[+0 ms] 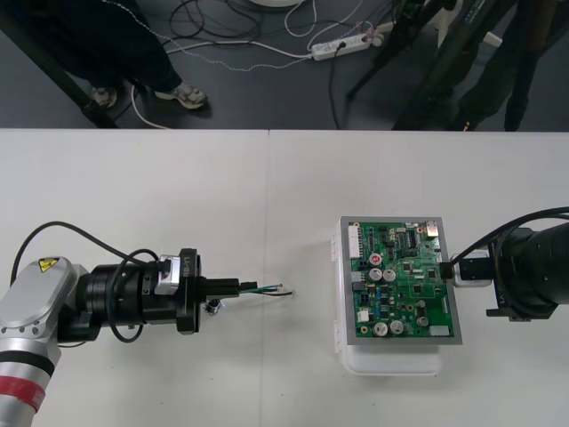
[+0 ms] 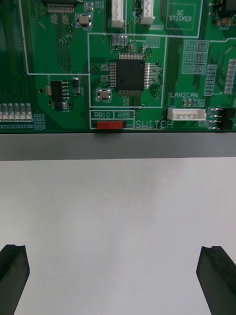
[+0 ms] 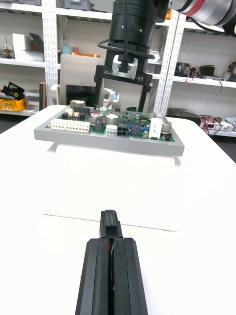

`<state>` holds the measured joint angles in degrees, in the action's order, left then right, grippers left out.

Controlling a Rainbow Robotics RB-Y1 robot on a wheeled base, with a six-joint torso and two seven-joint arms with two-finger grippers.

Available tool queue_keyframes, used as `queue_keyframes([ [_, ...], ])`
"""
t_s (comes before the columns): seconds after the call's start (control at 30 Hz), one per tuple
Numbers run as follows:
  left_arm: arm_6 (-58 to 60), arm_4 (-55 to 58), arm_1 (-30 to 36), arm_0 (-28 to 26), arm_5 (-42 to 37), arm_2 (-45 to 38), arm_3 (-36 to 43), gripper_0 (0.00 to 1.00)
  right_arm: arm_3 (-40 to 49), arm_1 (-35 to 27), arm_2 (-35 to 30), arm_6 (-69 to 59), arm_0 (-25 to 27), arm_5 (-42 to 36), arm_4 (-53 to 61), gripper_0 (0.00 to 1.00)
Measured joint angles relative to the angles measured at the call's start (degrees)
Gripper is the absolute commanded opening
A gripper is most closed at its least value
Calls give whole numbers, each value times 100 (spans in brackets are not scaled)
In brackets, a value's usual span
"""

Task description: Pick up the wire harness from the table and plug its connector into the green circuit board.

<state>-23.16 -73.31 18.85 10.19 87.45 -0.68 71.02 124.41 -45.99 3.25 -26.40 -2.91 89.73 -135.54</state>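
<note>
Green board [image 1: 400, 280] sits on a white base [image 1: 391, 360] toward the right of the bench [image 1: 178, 196]. My left hand [image 1: 238, 286] is closed on the harness [image 1: 267, 289], well apart from the board, wires pointing toward it, metal socket [image 1: 213, 307] just beside my fingers. My right hand [image 1: 447, 265] stands wide at the board's right edge.

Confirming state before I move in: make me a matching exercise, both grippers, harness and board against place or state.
1 left gripper
2 right gripper
3 wire harness
4 green circuit board

A on a white base
B open, at the board's edge
C shut, over the table, apart from the board
D clamped, wires pointing toward the board

Pairs: 1-C, 2-B, 3-D, 4-A
</note>
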Motion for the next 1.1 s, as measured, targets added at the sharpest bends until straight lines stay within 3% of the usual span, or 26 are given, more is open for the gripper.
queue_keyframes([
  [0.53, -1, 500, -38, 87, 0, 794, -8, 0, -134, 224, 315, 159, -129, 0, -490, 100],
  [1.1, -2, 642, -59, 181, -60, 1053, -13, 0, -136, 641, 410, 159, -136, 0, -820, 100],
])
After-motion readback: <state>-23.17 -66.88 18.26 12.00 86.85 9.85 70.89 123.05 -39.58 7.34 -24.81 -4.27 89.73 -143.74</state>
